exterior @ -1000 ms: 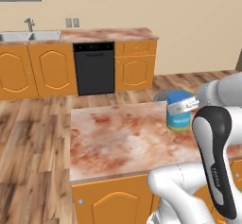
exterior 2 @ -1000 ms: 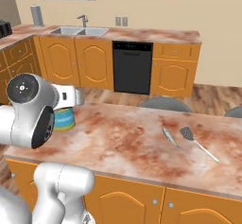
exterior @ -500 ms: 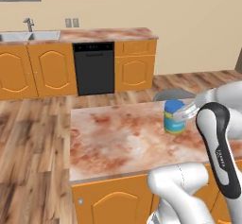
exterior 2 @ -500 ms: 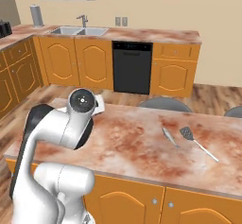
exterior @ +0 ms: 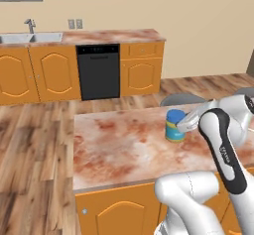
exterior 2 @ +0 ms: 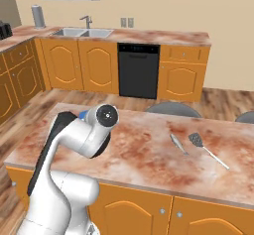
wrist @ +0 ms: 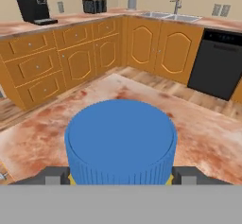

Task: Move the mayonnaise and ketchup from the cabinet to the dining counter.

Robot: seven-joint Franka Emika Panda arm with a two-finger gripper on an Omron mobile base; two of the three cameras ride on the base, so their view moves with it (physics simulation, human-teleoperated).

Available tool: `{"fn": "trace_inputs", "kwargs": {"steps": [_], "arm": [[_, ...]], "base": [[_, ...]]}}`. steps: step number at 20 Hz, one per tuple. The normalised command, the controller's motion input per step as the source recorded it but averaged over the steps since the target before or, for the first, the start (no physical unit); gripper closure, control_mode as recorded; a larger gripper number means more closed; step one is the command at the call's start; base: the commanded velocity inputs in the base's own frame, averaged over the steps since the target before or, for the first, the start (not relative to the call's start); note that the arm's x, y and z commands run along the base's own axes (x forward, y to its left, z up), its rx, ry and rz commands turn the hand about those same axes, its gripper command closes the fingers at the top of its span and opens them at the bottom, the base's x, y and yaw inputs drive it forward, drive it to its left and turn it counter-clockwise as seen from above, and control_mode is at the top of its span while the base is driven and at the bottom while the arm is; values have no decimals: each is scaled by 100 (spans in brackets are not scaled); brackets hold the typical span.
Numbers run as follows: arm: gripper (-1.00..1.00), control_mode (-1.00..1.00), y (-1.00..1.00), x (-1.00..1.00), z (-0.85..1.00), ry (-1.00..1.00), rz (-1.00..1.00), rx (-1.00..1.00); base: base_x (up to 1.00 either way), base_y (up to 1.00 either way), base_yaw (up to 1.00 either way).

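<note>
The mayonnaise (exterior: 174,125) is a squat jar with a blue lid and stands low over the right part of the dining counter (exterior: 119,149); whether it touches the stone top I cannot tell. My gripper (exterior: 181,126) reaches it from the right and is shut on its sides. In the hand view the blue lid of the mayonnaise (wrist: 120,140) sits right between the two dark fingertips (wrist: 53,175). A sliver of the lid (exterior 2: 83,114) peeks out behind my arm's elbow in the right base view. The ketchup and the cabinet are out of view.
A metal spoon (exterior 2: 177,143) and a slotted spatula (exterior 2: 208,148) lie on the counter's right half. Grey stools (exterior 2: 171,108) stand along its far edge. Beyond the wooden floor run orange base cabinets, a black dishwasher (exterior: 99,71) and a sink (exterior 2: 82,32).
The jar and my gripper have moved left and slightly down over the counter. My arm's elbow has swung across and now hides most of the jar in the right base view.
</note>
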Motion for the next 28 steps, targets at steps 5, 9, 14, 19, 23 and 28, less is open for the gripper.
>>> {"fn": "trace_inputs", "kwargs": {"steps": [5, 9, 14, 19, 23, 28], "arm": [[100, -100, 0, 63, -37, 1, 5, 0], [100, -100, 0, 58, -39, 0, 4, 0], [100, -100, 0, 54, -41, 0, 5, 0], [100, -100, 0, 41, -41, 0, 4, 0], [100, -100, 0, 34, -41, 1, 3, 0], [100, -100, 0, 28, -35, 2, 2, 0]], "base": [[0, 0, 0], [0, 0, 0], [0, 0, 0], [0, 0, 0], [0, 0, 0], [0, 0, 0]]}}
